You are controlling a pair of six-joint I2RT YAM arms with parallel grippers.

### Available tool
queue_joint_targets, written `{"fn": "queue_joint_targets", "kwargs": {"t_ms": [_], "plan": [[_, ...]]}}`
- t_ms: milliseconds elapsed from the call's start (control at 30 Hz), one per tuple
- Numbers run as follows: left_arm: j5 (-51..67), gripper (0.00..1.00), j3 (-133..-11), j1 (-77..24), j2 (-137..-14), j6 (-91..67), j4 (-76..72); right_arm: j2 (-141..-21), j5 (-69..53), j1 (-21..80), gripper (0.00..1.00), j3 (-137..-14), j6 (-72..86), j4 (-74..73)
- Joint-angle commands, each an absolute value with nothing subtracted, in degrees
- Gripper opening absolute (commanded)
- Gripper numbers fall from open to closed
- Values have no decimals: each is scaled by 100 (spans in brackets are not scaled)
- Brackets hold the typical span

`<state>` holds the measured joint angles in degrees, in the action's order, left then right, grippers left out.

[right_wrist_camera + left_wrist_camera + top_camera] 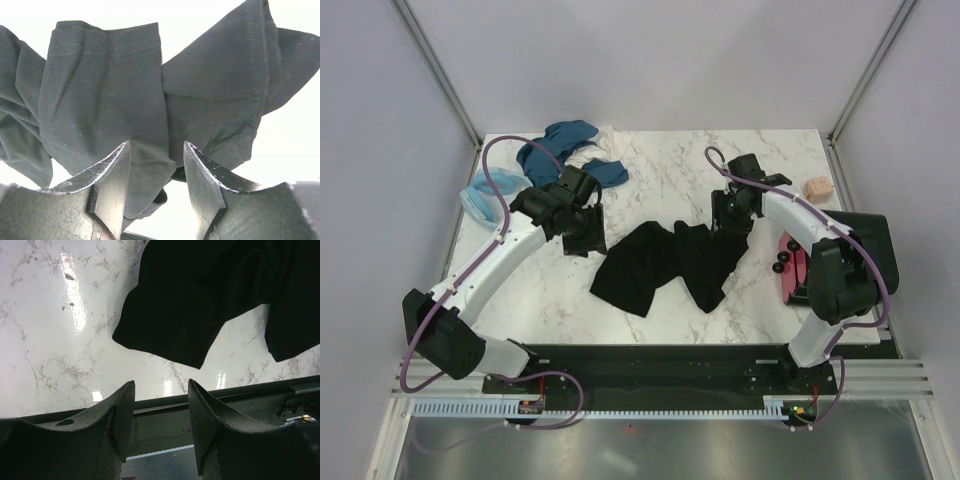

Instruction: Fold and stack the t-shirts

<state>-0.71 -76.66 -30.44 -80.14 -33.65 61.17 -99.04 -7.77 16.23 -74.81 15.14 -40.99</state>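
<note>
Right gripper (156,150), jaws parted and empty over a hemmed fold of the crumpled black cloth t-shirt (665,262) lying mid-way across the white marble table (660,165), should pinch one layer only, while the left gripper (160,387), likewise open and empty, takes the opposite edge.

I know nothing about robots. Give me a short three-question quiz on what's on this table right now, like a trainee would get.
1. True or false: the left gripper is shut on the black t-shirt.
2. What lies at the far left corner of the table? A) teal-blue t-shirts B) a bowl C) a shoe
3. Fill in: the jaws of the right gripper stand ____ at the black t-shirt's edge.
Key: 1 false, it is open above bare table. 2 A. 3 open.
</note>
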Motion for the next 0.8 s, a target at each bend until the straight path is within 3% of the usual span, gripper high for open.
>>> {"fn": "queue_joint_targets", "kwargs": {"t_ms": [0,767], "plan": [[97,54,-7884,-3015,-8033,-3384,6117,-9764,-957,1512,54,-7453,1468,-3903],[176,54,-7822,-3015,-7989,-3489,6100,-10028,-1248,1503,54,-7392,1538,-3823]]}}
